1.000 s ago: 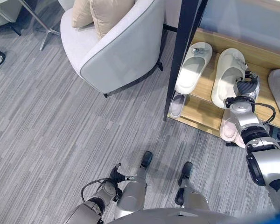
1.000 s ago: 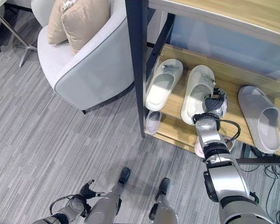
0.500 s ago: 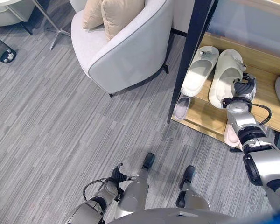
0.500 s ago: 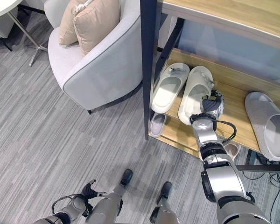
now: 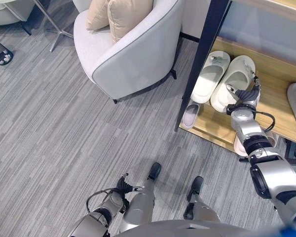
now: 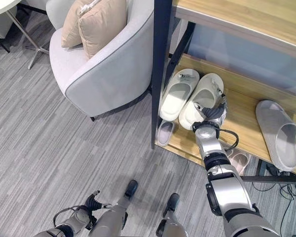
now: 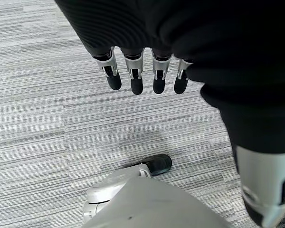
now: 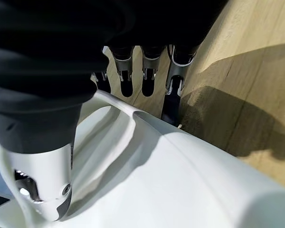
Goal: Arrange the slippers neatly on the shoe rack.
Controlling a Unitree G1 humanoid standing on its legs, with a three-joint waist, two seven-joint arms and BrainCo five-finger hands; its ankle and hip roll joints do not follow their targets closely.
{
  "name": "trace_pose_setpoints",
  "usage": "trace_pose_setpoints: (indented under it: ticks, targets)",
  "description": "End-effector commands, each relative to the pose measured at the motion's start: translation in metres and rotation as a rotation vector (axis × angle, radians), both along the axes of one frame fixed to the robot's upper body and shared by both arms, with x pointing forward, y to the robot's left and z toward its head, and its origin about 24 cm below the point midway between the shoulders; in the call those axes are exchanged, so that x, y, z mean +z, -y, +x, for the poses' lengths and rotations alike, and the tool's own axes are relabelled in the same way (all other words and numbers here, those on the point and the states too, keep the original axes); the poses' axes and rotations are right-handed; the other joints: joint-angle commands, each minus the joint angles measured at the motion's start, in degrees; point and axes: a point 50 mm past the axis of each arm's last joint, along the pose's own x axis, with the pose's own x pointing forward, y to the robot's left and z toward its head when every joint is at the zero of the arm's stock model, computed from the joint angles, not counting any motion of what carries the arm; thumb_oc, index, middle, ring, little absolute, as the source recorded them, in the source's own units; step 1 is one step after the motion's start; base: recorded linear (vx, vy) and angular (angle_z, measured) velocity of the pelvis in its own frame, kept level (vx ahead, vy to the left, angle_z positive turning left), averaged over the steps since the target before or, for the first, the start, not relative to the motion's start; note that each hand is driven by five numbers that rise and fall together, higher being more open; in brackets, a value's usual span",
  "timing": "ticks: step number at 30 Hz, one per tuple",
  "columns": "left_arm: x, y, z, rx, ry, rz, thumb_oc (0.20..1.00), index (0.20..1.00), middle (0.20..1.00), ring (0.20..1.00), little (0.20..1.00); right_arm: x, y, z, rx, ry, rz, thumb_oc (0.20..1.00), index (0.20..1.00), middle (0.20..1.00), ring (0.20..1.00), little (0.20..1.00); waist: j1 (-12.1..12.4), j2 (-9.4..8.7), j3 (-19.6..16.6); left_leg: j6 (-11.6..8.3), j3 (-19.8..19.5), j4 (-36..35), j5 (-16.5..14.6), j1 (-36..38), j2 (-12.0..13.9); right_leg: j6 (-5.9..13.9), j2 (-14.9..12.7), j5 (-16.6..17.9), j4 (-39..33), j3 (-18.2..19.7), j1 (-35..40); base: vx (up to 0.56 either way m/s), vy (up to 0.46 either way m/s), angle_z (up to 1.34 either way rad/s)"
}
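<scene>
We have our open right hand on the cream foam slipper [image 6: 203, 99], nudging it beside its mate [image 6: 176, 93] on the wooden rack shelf [image 6: 241, 114].

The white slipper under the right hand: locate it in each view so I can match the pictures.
Left eye view: white slipper on the rack's middle shelf, upper right, right hand at its heel.
Right eye view: same slipper, right of centre.
Left wrist view: carpet past the left hand; no slipper.
Right wrist view: it spreads beneath the fingers.
Shared landmark: the dark rack post, beside the twin slipper.
</scene>
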Motion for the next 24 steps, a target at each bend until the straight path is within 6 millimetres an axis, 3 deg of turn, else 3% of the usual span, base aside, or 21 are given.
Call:
trace_pose_setpoints:
  ticks: [1,3,11,14,19,24]
  targets:
    - [-0.006,0.013,-0.005,-0.033,-0.052,0.005,1.0,1.0,1.0,1.0,1.0,0.011,-0.005,-0.001,0.022,0.091,0.0,1.0,1.0,1.0,1.0,1.0,1.9,-1.45,-0.1,-0.16,1.0,-2.1,-5.7,1.2,-1.7,5.62,-4.9,-5.4,0.4,1.1,6.9,0.0,0.0,0.0]
    - [-0.009,0.012,-0.014,-0.025,-0.075,0.009,1.0,1.0,1.0,1.0,1.0,-0.001,0.006,-0.012,-0.03,0.065,-0.034,1.0,1.0,1.0,1.0,1.0,1.6,-1.29,-0.5,-0.04,1.2,-2.1,-6.0,1.7,-1.7,5.63,-5.0,-5.5,0.4,1.1,7.3,0.0,0.0,0.0]
    - [-0.01,0.013,-0.018,-0.033,-0.079,-0.001,1.0,1.0,1.0,1.0,1.0,-0.001,0.03,-0.023,-0.092,0.009,-0.235,1.0,1.0,1.0,1.0,1.0,1.0,-1.11,-0.5,0.09,1.8,-2.1,-6.3,2.2,-1.7,5.66,-5.2,-5.5,0.4,1.6,7.3,0.0,0.0,0.0]
    - [-0.01,0.014,-0.016,-0.037,-0.074,-0.004,1.0,1.0,1.0,1.0,1.0,0.006,0.029,-0.023,-0.093,0.067,-0.205,1.0,1.0,1.0,1.0,1.0,1.0,-1.06,-0.5,0.05,1.9,-2.1,-6.2,2.2,-1.6,5.64,-5.1,-5.6,0.4,1.6,7.2,0.0,0.0,0.0]
    - [-0.014,0.005,-0.031,0.041,-0.112,-0.008,1.0,1.0,1.0,1.0,1.0,0.018,0.03,-0.026,-0.116,0.231,-0.033,1.0,1.0,1.0,1.0,1.0,1.2,-1.18,-1.5,0.06,2.0,-2.1,-6.6,3.0,-1.5,5.52,-5.1,-6.0,0.4,1.6,8.0,0.02,-0.013,0.01]
    - [-0.018,0.0,-0.047,0.061,-0.157,0.004,1.0,1.0,1.0,1.0,1.0,0.023,0.039,-0.039,-0.112,0.276,-0.068,1.0,1.0,1.0,1.0,1.0,0.8,-1.23,-2.1,0.1,2.3,-2.1,-6.9,4.0,-1.3,5.52,-4.9,-6.3,0.4,1.6,8.8,0.02,-0.015,0.0]
